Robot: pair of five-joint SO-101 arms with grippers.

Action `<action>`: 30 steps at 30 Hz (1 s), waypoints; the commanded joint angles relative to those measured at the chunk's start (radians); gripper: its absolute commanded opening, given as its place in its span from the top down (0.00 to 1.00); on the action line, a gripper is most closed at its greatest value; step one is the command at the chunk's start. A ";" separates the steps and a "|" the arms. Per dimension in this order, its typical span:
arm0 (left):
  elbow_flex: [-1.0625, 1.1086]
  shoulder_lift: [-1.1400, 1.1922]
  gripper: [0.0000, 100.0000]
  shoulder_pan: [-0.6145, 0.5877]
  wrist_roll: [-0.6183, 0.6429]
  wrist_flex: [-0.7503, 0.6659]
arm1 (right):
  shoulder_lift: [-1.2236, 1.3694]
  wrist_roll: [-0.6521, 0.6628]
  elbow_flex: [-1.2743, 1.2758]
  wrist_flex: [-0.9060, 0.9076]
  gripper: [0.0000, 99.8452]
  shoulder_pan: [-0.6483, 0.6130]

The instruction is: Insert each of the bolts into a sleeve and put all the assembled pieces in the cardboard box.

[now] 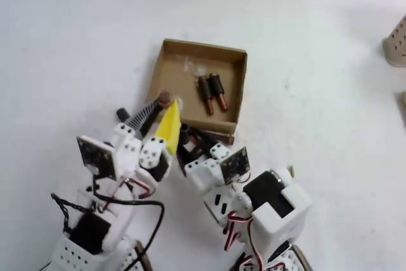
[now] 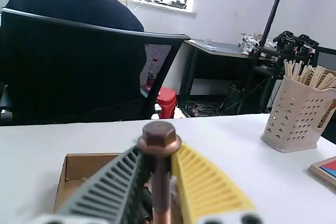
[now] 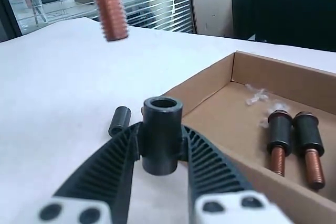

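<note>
L grip (image 2: 157, 157): closed on bolt (image 2: 159, 139), shank pinched just under hex head, head up, thread end hanging free.
R grip (image 3: 160, 148): clamped round sleeve (image 3: 162, 124) at mid-wall, bore up & unblocked.
Bolt posn: tip hung over table (image 3: 52, 77), higher than sleeve & off to one side of bore; not lined up, not touching.
Box (image 3: 207, 85): just beside R grip; 2 done pcs (image 3: 279, 129) lay side by side inside.
Spare sleeve (image 3: 119, 121): on its side on table, near Box outer wall.
Handling: bolt looked stiff metal, prob. dense for its size; smooth shank could pivot in the grip, so hold near head suited. Sleeve rigid, round, would roll if dropped; take by sides, keep bore clear.
</note>
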 commanded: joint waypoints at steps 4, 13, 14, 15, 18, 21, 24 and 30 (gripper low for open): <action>-0.009 -0.007 0.98 0.024 0.002 0.008 | 0.007 -0.003 -0.005 0.002 0.98 0.002; -0.058 0.337 0.98 -0.013 -0.110 -0.261 | 0.007 -0.003 -0.005 0.002 0.98 0.001; -0.092 0.409 0.98 -0.016 -0.112 -0.278 | 0.007 -0.003 -0.005 0.002 0.98 0.001; -0.129 0.475 0.98 -0.015 -0.112 -0.281 | 0.007 -0.003 -0.005 0.002 0.98 0.001; -0.198 0.596 0.98 0.002 -0.112 -0.285 | 0.007 -0.003 -0.005 0.002 0.98 0.001; -0.204 0.596 0.98 0.041 -0.112 -0.279 | 0.007 -0.003 -0.005 0.002 0.98 0.001; -0.178 0.549 0.98 0.067 -0.110 -0.269 | 0.007 -0.003 -0.005 0.002 0.98 0.001; -0.115 0.432 0.98 0.076 -0.110 -0.229 | 0.007 -0.003 -0.005 0.002 0.98 0.001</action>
